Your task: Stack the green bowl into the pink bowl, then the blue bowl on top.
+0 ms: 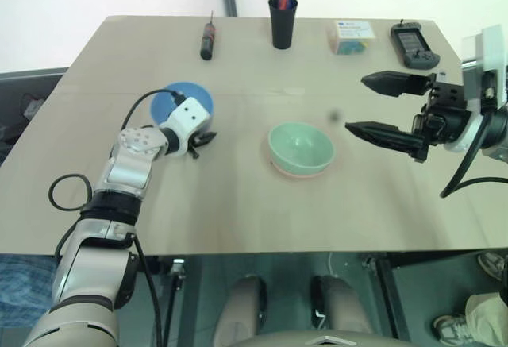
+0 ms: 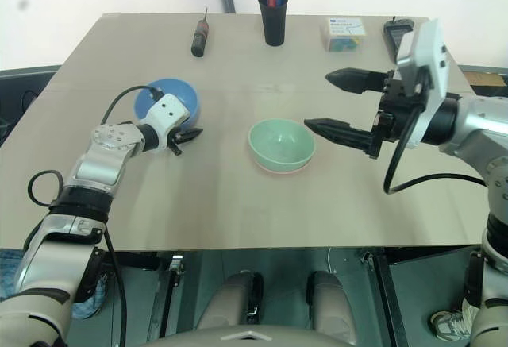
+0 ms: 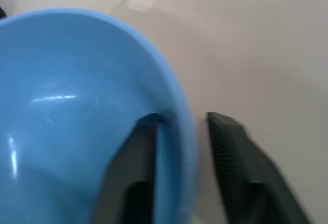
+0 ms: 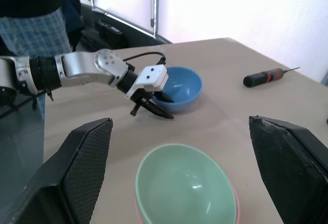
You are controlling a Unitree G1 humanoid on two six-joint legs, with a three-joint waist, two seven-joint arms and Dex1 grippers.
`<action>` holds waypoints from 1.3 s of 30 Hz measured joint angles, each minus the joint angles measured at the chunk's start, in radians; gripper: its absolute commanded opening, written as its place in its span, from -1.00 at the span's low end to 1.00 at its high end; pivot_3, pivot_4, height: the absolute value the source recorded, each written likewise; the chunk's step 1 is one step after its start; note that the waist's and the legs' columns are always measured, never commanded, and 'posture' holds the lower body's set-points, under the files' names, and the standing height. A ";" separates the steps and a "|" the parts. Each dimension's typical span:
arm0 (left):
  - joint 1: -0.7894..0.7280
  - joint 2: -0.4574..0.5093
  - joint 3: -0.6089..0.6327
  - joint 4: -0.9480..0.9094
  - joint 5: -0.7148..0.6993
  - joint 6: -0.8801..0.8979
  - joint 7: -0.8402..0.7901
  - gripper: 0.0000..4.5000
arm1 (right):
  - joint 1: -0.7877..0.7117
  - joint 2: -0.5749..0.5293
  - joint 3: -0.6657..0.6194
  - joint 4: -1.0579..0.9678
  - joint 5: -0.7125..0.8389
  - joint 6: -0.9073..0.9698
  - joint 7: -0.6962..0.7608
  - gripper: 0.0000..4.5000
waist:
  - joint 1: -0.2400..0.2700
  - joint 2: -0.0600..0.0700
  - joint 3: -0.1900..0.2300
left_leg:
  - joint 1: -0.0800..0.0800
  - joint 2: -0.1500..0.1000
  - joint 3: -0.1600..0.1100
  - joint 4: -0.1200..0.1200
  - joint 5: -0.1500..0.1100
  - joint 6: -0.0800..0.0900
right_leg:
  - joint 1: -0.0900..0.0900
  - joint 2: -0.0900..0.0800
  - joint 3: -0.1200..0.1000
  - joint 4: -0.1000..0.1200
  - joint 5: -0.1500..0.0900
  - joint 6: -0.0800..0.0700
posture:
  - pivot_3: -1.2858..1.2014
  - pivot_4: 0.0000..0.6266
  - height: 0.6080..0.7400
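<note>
Pinching the blue bowl [image 1: 181, 102] by one thin rim, our left pincer [image 3: 182, 170] risks tilting it; our right pincer [image 1: 379, 107] hovers wide, empty.

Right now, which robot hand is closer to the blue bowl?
Left. The left gripper straddles the blue bowl rim, one finger inside, one outside. The right gripper hangs open far across the table, beyond the green bowl.

No legible text, brand, number or sign found. The small box [image 1: 350, 36] at the far edge of the desk [image 1: 238, 204], beyond the open right jaws, bears a printed label too small to read. The black handheld device [image 1: 413, 45] beside it shows no readable marking.
</note>
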 measured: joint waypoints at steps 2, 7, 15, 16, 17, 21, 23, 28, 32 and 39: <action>-0.022 0.001 0.004 0.013 0.006 -0.020 0.003 -0.99 | 0.000 -0.010 0.000 -0.002 0.018 0.001 -0.014 1.00 | 0.001 0.000 0.000 | 0.000 0.000 0.000 0.000 0.000 0.000 | 0.000 0.000 0.000 0.000 0.000 0.000 | 0.03 -0.52 1.00; -0.030 -0.009 0.001 0.046 0.017 -0.050 -0.008 -0.99 | 0.001 -0.034 0.000 -0.003 0.037 -0.001 -0.029 1.00 | 0.003 0.000 0.000 | 0.000 0.000 0.000 0.000 0.000 0.000 | 0.000 0.000 0.000 0.000 0.000 0.000 | 0.03 -0.52 1.00; -0.141 -0.051 -0.007 0.085 0.017 -0.117 -0.074 -0.99 | 0.003 -0.048 0.005 0.000 0.038 -0.023 -0.027 1.00 | 0.015 0.000 0.000 | -0.004 -0.001 0.000 0.002 0.000 0.000 | -0.001 0.000 -0.003 0.000 0.000 0.000 | 0.03 -0.52 1.00; -0.159 -0.056 -0.009 0.085 0.016 -0.129 -0.090 -0.99 | 0.003 -0.049 0.006 0.002 0.037 -0.025 -0.026 1.00 | 0.015 0.000 0.000 | -0.004 -0.001 0.000 0.002 0.000 0.000 | -0.001 0.000 -0.003 0.000 0.000 0.000 | 0.03 -0.52 1.00; -0.183 -0.065 -0.013 0.082 0.013 -0.138 -0.117 -0.99 | 0.003 -0.050 0.009 0.005 0.035 -0.029 -0.025 1.00 | 0.015 0.000 0.000 | -0.006 -0.001 0.000 0.003 0.000 0.000 | -0.002 -0.001 -0.004 0.000 0.000 0.000 | 0.03 -0.52 1.00; -0.243 -0.111 -0.044 -0.013 -0.043 -0.110 -0.260 -0.99 | 0.003 -0.050 0.025 0.012 0.028 -0.043 -0.023 1.00 | 0.013 0.000 0.000 | -0.014 -0.001 0.000 0.008 0.000 0.000 | -0.007 -0.001 -0.006 0.000 0.000 0.001 | 0.03 -0.52 1.00; -0.248 -0.121 -0.059 -0.046 -0.056 -0.107 -0.317 -0.99 | 0.003 -0.052 0.028 0.012 0.024 -0.050 -0.022 1.00 | 0.010 0.000 0.000 | -0.014 -0.001 0.000 0.009 0.000 0.001 | -0.007 0.000 -0.006 0.000 0.001 0.001 | 0.03 -0.52 1.00; -0.251 -0.130 -0.106 -0.159 -0.111 -0.115 -0.499 -0.99 | 0.015 -0.057 0.042 0.012 0.014 -0.064 -0.021 1.00 | 0.011 0.000 0.000 | -0.014 -0.001 -0.001 0.010 -0.001 0.001 | -0.007 0.000 -0.007 0.001 0.000 0.001 | 0.03 -0.52 1.00; -0.252 -0.132 -0.125 -0.242 -0.169 -0.153 -0.618 -0.99 | 0.016 -0.063 0.042 0.012 0.013 -0.069 -0.021 1.00 | 0.012 0.000 0.000 | -0.014 -0.001 -0.001 0.011 -0.001 0.001 | -0.007 0.000 -0.006 0.001 0.000 0.001 | 0.03 -0.52 1.00; -0.254 -0.121 -0.132 -0.345 -0.282 -0.150 -0.817 -0.64 | 0.039 -0.066 0.043 0.011 0.009 -0.087 -0.025 1.00 | 0.012 0.000 0.000 | -0.014 -0.001 -0.003 0.013 -0.001 0.002 | -0.006 0.000 -0.006 0.003 0.001 0.001 | 0.03 -0.52 1.00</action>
